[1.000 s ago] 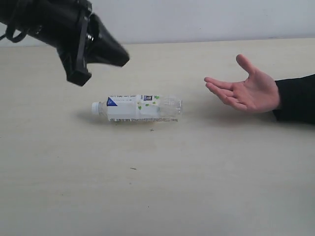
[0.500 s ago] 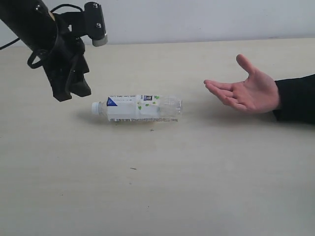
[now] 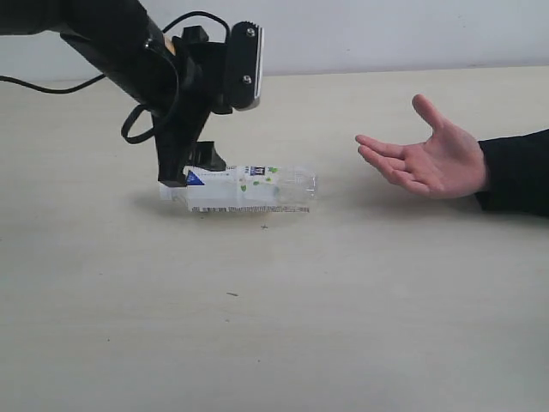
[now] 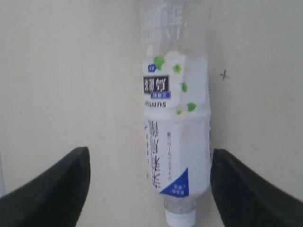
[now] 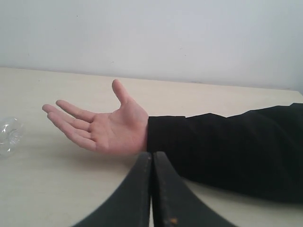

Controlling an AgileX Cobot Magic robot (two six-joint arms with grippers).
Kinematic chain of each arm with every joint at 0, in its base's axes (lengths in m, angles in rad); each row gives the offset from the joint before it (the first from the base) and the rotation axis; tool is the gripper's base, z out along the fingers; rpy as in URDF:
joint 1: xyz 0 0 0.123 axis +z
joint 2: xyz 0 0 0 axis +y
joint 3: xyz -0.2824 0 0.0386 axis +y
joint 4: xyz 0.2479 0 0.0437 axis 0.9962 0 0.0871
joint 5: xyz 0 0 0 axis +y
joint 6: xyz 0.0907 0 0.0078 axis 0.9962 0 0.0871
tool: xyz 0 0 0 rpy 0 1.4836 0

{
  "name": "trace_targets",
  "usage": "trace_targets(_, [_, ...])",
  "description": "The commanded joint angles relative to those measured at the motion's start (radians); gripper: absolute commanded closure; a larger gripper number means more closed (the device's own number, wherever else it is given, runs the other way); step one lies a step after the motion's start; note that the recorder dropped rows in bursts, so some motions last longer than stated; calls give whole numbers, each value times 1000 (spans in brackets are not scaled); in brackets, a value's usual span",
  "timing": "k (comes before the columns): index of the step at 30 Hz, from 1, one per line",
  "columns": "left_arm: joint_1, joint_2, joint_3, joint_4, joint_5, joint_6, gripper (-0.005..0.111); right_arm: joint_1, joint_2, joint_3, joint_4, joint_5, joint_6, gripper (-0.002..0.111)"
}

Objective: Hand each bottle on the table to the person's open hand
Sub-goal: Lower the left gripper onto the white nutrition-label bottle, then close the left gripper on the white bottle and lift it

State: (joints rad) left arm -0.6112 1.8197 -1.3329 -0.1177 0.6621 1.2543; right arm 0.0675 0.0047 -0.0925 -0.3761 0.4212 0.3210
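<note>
A clear plastic bottle point(image 3: 244, 189) with a white label, green dots and a small blue triangle is lying on its side on the pale beige counter point(image 3: 343, 326). In the exterior view its white cap is pointing to the left and its clear bottom is pointing to the right, toward the person's open hand point(image 3: 429, 163). The left arm point(image 3: 171, 77) is reaching down from the upper left, and its jaws are standing at the cap end of the bottle. In the left wrist view the two black fingers point(image 4: 47, 189) are spread wide, one on each side of the bottle point(image 4: 177, 137) near the cap, with bare counter showing between each finger and the bottle, so these jaws are open and are not gripping anything. A black cable point(image 3: 51, 84) is hanging in a loop along this arm. The hand is waiting palm up at the right side, well apart from the bottle, with the fingers pointing at it and a black sleeve point(image 3: 519, 176) covering the forearm. In the right wrist view the right jaws are pressed fully together, the fingers point(image 5: 137, 198) are touching each other and holding nothing, and they are pointing at the open hand point(image 5: 106, 130); the bottom of the bottle point(image 5: 8, 135) is showing at the edge of that view.
</note>
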Motion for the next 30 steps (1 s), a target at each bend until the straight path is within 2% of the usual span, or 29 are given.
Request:
trace_targets(1, [-56, 18, -8, -1, -24, 7, 38, -3, -5, 5, 2, -5, -2, 108])
trace_targets(3, [-70, 35, -8, -1, -29, 5, 37, -3, -5, 5, 2, -5, -2, 108])
trace_targets(8, [-76, 92, -8, 12, -69, -8, 27, -3, -5, 5, 2, -5, -2, 108])
trace_targets(22, [-76, 188, -8, 59, -208, -6, 27, -3, -5, 5, 4, -5, -2, 108])
trace_targets(30, [-74, 238, -8, 96, -227, -6, 27, -3, -5, 5, 4, -5, -2, 108])
